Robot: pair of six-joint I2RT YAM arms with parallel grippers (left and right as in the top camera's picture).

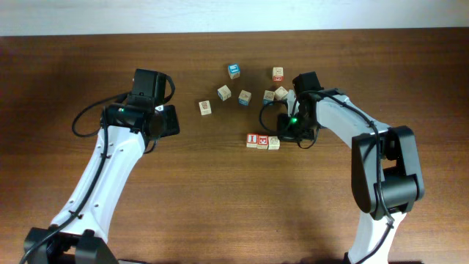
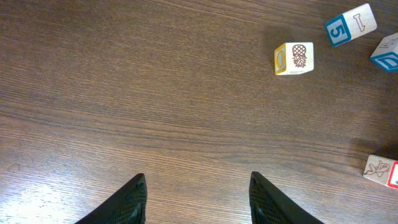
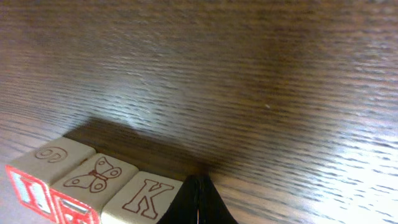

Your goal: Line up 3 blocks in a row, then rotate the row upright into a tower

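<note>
Three small pale wooden printed cubes are lined up touching in a short row near the middle of the dark brown wooden table. Seen from overhead, bold red-and-white faces are shown by two of them. The third, a cream cube with faint print, is placed at the end of the row on the right arm's side. The right gripper is set low just beside that cream cube, its fingers pressed together with nothing between them; whether the cube is touched cannot be told. The left gripper is held well apart on the left above bare wood, fingers spread and empty. Beyond the row, other cubes are scattered, among them a blue-faced cube and a pale pineapple-printed cube.
</note>
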